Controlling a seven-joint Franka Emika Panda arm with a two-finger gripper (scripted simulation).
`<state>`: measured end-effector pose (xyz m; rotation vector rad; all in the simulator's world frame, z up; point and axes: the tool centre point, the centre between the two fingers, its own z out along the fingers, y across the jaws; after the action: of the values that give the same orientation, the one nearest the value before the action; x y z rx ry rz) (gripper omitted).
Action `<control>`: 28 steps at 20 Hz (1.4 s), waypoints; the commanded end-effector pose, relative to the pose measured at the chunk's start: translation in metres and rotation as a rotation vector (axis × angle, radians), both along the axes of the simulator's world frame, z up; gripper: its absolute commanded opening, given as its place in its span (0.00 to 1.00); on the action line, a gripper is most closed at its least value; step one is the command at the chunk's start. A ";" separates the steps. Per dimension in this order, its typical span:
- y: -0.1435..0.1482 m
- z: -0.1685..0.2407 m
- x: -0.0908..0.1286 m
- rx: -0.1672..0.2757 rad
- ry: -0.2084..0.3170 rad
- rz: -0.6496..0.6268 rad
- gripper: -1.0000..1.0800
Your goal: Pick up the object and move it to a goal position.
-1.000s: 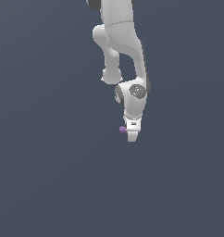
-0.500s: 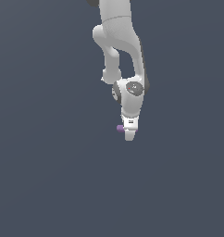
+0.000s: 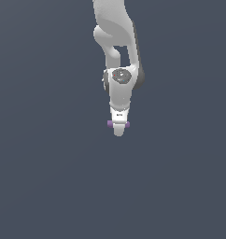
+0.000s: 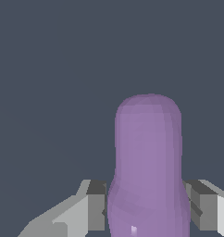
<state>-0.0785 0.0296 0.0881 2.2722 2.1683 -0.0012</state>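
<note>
White, jointed robot arm reaching down from the top of the exterior view over a plain, flat dark grey-blue worktop. White end effector pointing downward at the arm's tip, clamped narrow on a small purple capsule-shaped rod with rounded ends. Rod lying crosswise between the fingers, one purple tip poking out toward the exterior view's left and the other toward the exterior view's right, just above the fingertips. In the wrist view, same purple rod filling the middle, rounded end outward, with grey finger pads pressed against both of its sides. End effector closed snugly on the rod. Cannot tell from either view whether the rod touches the worktop or hangs above it.
</note>
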 end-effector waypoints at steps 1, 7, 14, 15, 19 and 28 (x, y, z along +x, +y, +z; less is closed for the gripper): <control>-0.020 0.019 0.000 0.000 0.000 0.000 0.00; -0.073 0.070 0.000 0.003 0.000 0.001 0.00; -0.138 0.134 0.001 0.005 -0.001 0.001 0.00; -0.147 0.143 0.001 0.005 -0.001 0.001 0.00; -0.183 0.177 0.002 0.005 -0.001 0.001 0.00; -0.238 0.229 0.006 0.002 0.000 -0.001 0.00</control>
<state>-0.0730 -0.2021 0.3102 2.2749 2.1661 0.0026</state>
